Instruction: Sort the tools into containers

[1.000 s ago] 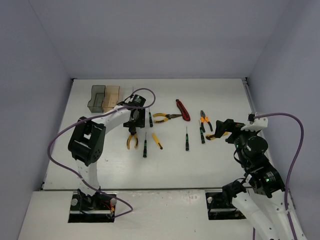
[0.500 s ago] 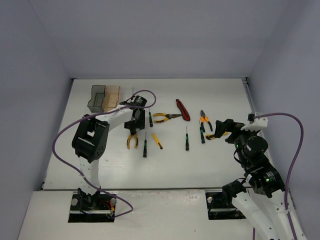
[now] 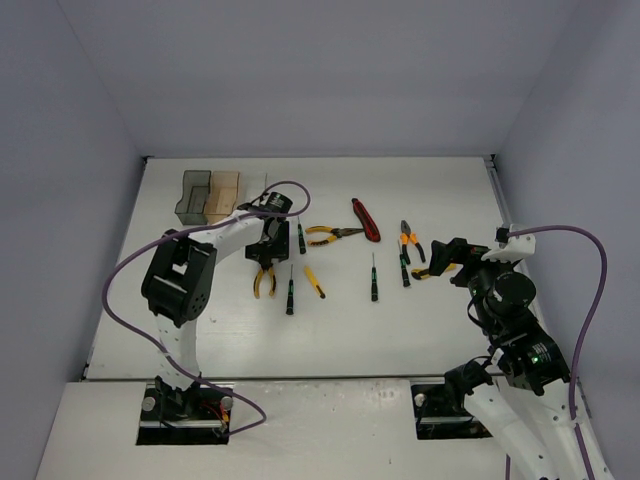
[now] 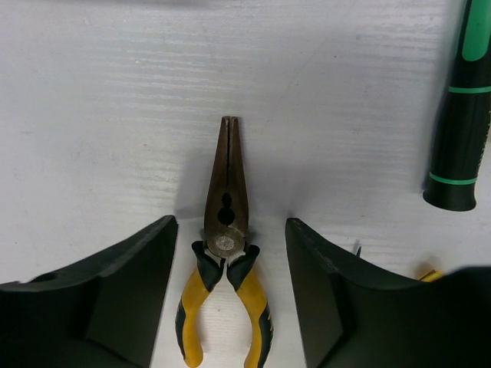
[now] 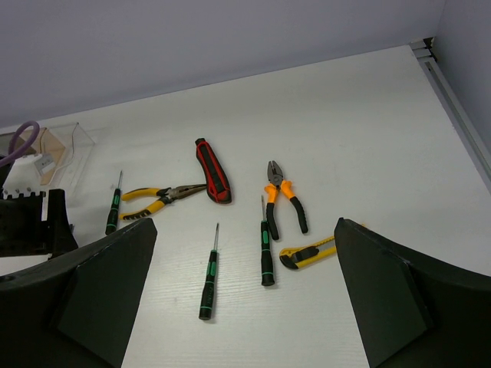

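Gripper, left [image 4: 230, 227]: open, low over table [image 4: 92, 115], fingers [image 4: 146, 261] flanking pivot of yellow-handled long-nose pliers [image 4: 225, 192], not touching; nose pointing away from wrist. Just right of it, black-and-green screwdriver [image 4: 460, 115]. Gripper, right [image 5: 243, 226]: open wide, held above table, apart from all tools. Ahead of it: two further screwdrivers [image 5: 208, 276], yellow utility knife [image 5: 311, 253], orange-handled pliers [image 5: 281, 195], red-handled tool [image 5: 212, 171]. At far left of table: dark grey bin [image 3: 192, 197] beside amber bin [image 3: 223, 195], touching

A white table [image 3: 430, 190] sits boxed by plain pale lavender-grey walls [image 3: 300, 70]; lighting is even.
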Motion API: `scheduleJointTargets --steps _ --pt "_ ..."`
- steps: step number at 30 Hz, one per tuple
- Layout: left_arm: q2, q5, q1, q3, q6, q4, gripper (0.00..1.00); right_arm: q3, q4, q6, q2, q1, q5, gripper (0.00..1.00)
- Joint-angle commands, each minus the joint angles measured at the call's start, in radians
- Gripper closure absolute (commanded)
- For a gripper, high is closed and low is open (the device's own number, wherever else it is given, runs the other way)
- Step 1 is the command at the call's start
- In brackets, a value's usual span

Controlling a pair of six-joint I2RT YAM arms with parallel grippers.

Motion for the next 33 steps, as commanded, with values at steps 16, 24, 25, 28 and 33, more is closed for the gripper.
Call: scheduleJointTargets --steps 16,24,25,28,33 --pt "-0.225 0.059 -0.034 -0.187 -0.07 -0.05 0.19 0.003 0.059 0.006 0.019 0.011 -0.008 0.0" --pt "-0.187 0.084 -0.041 -0.209 -0.072 -0.015 0.18 0.002 0.058 0.008 0.012 0.01 -0.009 0.0" --pt "-0.181 0.086 -0.041 -0.21 -0.072 -0.012 0.18 0.002 0.058 0.007 0.01 0.01 -0.01 0.0" --pt "-0.167 0.089 -0.042 -0.212 -0.072 -0.008 0.18 -0.001 0.059 0.008 0.007 0.01 -0.009 0.0" --pt "-0.213 0.074 -0.04 -0.22 -0.056 -0.012 0.18 0.001 0.059 0.007 0.008 0.01 -0.01 0.0"
